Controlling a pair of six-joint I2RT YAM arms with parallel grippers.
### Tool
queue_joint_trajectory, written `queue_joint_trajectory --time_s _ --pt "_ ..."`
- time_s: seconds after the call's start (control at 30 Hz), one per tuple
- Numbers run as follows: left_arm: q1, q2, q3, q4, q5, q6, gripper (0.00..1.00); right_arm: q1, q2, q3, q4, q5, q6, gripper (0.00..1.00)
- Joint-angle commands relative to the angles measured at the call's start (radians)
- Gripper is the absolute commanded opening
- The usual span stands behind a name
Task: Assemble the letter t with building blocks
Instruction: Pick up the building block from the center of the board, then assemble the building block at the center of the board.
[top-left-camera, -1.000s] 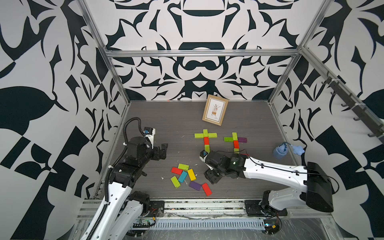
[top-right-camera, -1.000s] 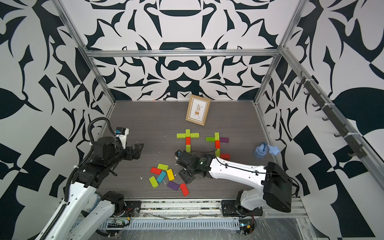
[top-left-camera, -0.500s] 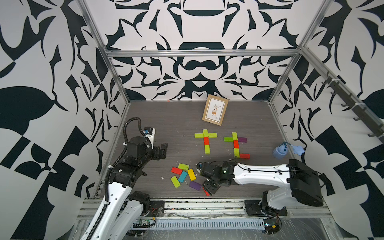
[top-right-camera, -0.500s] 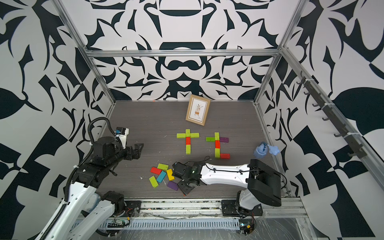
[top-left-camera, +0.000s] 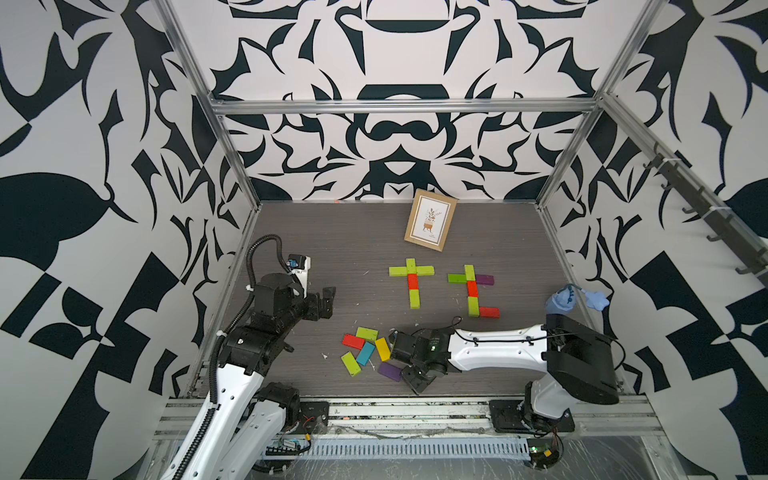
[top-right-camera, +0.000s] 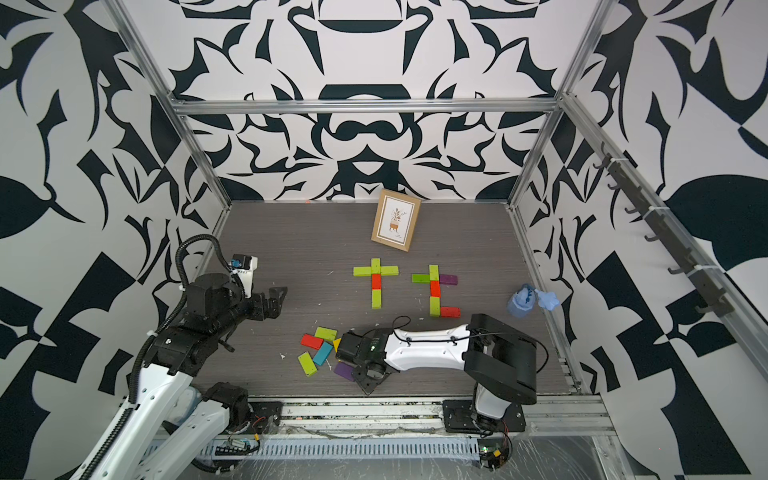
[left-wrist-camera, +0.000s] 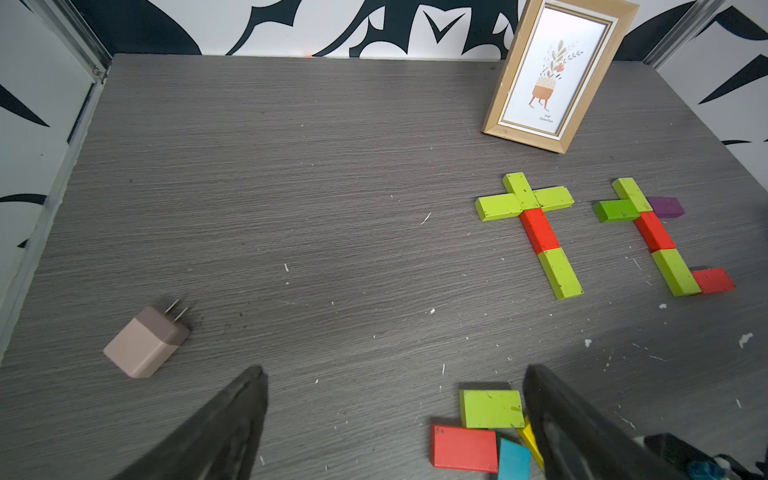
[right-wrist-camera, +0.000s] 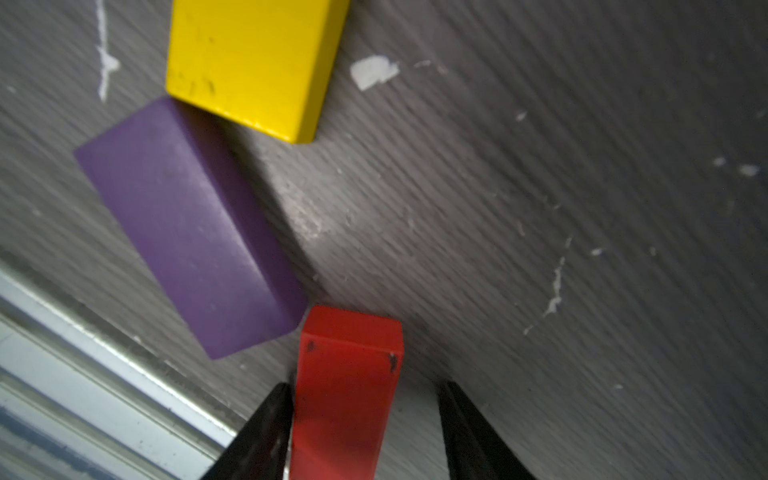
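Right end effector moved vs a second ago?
Yes. In a top view the right end effector has moved away from the lime-green and red block cross, toward the front aluminium rail.

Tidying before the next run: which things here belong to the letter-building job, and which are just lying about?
Job: the lime-and-red t, the second block figure, the loose blocks, the red block at the right hand.
Lying about: picture frame, plug-in charger, blue object by the wall.
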Motion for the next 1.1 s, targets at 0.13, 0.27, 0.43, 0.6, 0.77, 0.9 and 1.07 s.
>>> queue_joint_trajectory --time_s 0.13,0.27,0.43,0.6,0.77,0.9,1.07 --pt "0.0 -0.008 -0.008 0.003 -0.003 -0.008 1.0 0.006 0.023 0.036 -0.089 0.053 -0.005 0.39" --pt "0.001 -0.009 -0.008 0.005 -0.002 -0.007 1.0 0.005 0.008 0.059 -0.128 0.077 -0.063 0.32" --pt "0.0 -0.007 -0.01 0.007 0.002 -0.006 1.0 -0.009 -0.028 0.102 -0.155 0.127 -0.194 0.23" --pt "0.001 -0.01 -0.01 0.011 0.008 -0.001 1.0 -0.108 -0.089 0.137 -0.151 0.134 -0.367 0.15" --pt "0.0 -0.015 -0.011 0.016 0.017 0.002 1.0 -0.227 -0.19 0.149 -0.114 0.149 -0.66 0.06" --pt "0.0 -0.019 -0.013 0.018 0.021 0.001 1.0 -0.276 -0.281 0.087 -0.07 0.148 -0.985 0.03" --pt "0.0 -0.016 -0.013 0.021 0.028 0.005 1.0 -0.383 -0.381 -0.011 -0.013 0.05 -1.323 0.0"
